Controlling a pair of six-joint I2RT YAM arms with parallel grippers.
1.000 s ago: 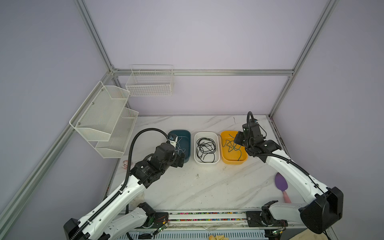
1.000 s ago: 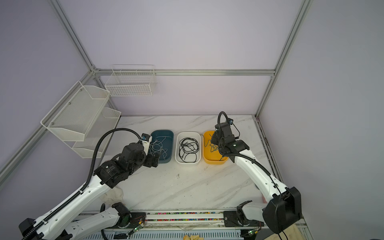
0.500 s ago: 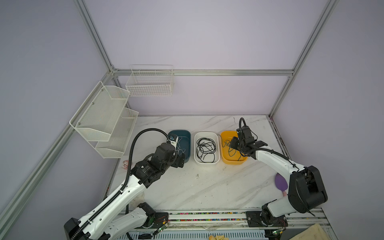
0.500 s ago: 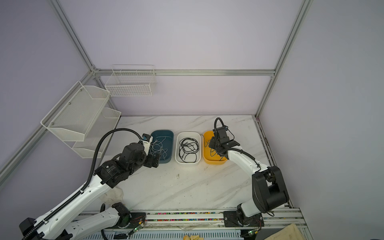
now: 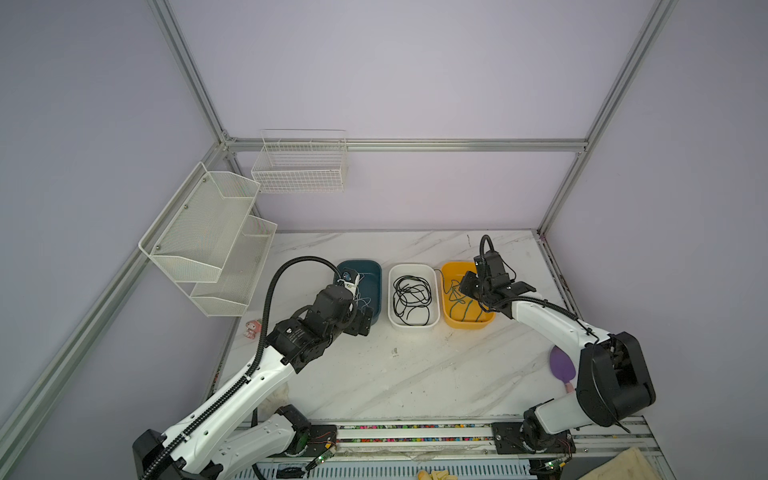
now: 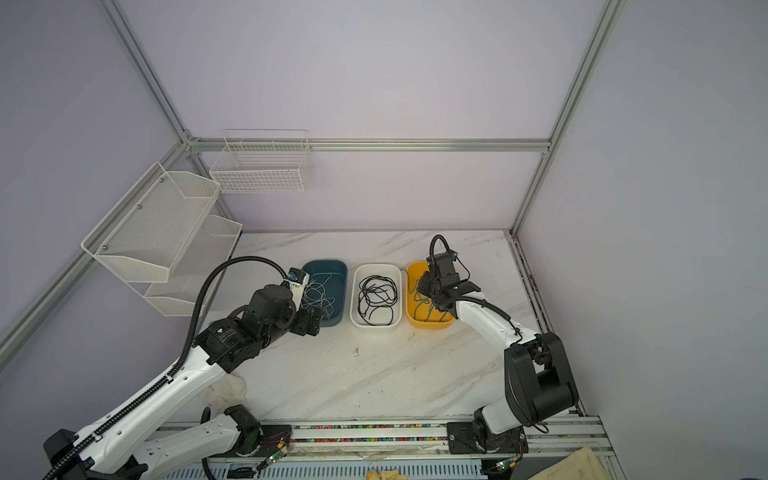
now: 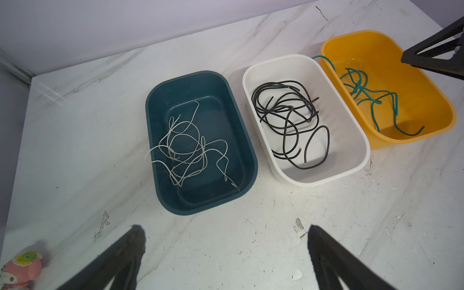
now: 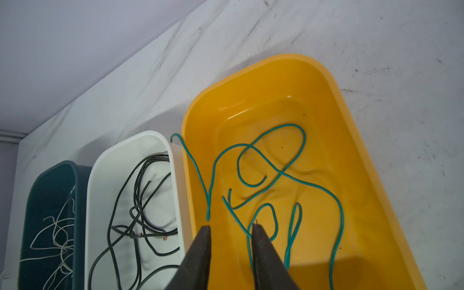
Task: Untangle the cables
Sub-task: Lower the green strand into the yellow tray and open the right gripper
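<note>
Cables [image 7: 286,130] lie sorted by colour, a tub [image 7: 254,160] apiece, but cross within each. Right end effector [image 8: 230,226], narrowly parted and empty, hangs over the green cables [image 8: 340,221]; left end effector [image 7: 224,227] gapes wide.

Three bins [image 5: 413,326] in a row on table [image 5: 415,374], cables [image 5: 411,297] in each, right pincer [image 8: 231,227] over rightmost, left pincer [image 7: 226,231] before leftmost.

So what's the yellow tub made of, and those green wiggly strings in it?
The yellow tub looks like smooth, shiny plastic: light glints off its rounded, moulded floor. The green cables seem to be thin wire in a plastic or rubbery coat, since they hold springy loops; what's inside doesn't show.
</note>
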